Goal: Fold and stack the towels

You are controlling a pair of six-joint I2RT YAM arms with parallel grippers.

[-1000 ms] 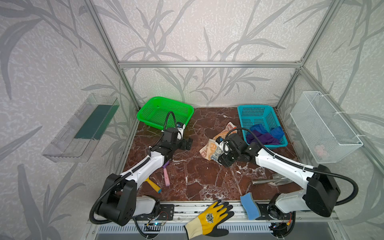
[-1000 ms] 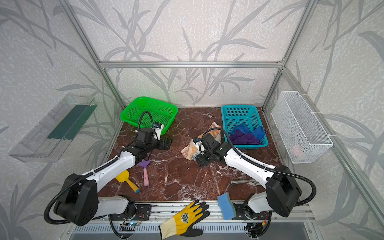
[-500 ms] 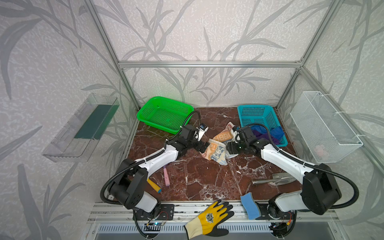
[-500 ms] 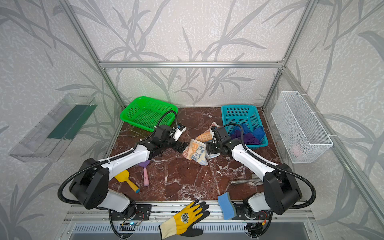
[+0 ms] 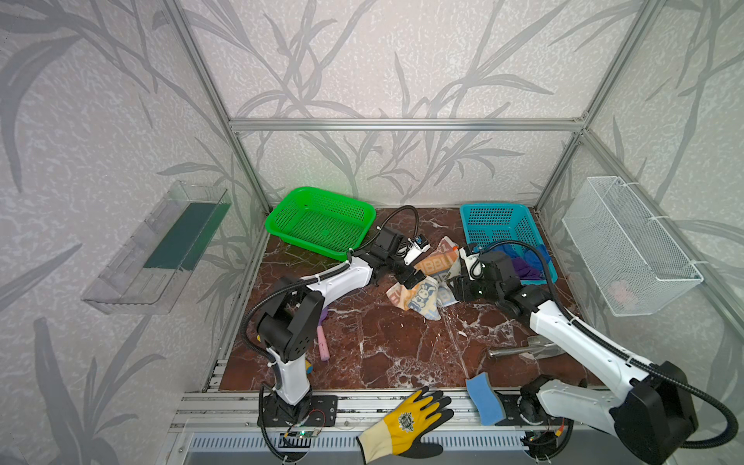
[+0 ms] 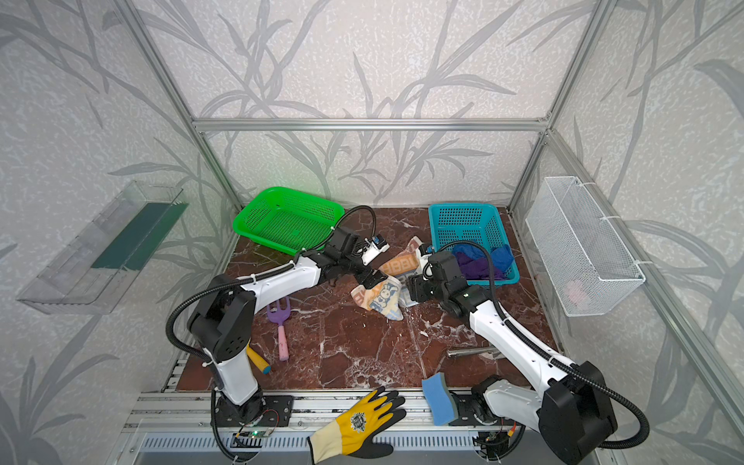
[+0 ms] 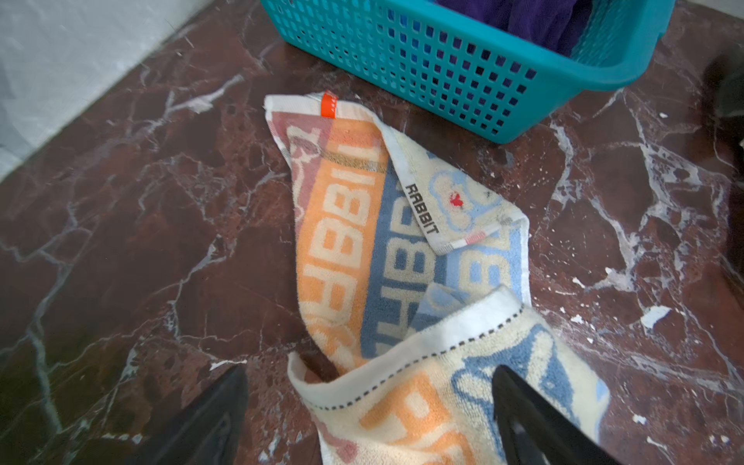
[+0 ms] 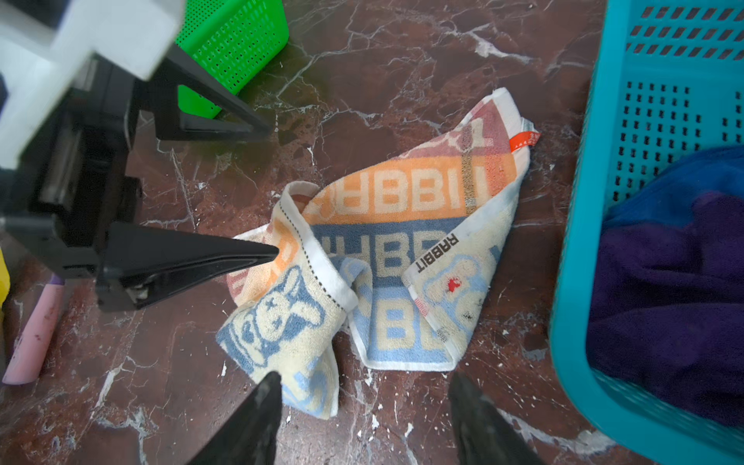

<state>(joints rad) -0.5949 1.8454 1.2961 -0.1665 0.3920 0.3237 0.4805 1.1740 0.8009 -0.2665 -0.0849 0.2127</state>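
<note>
L pincer (image 8: 273, 190) apart, now at cream towel (image 8: 402, 209), away 1 s ago; R pincer (image 8: 364, 378) apart

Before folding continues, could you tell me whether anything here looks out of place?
The yellow glove lies off the marble table on the front rail, and the blue sponge beside it straddles the table's edge.

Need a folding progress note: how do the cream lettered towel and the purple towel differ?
The cream towel is printed with orange and blue lettering; the purple towel is plain. The cream towel lies on the table; the purple towel sits in the teal basket, bunched against the blue towel. Both are crumpled, unfolded.
</note>
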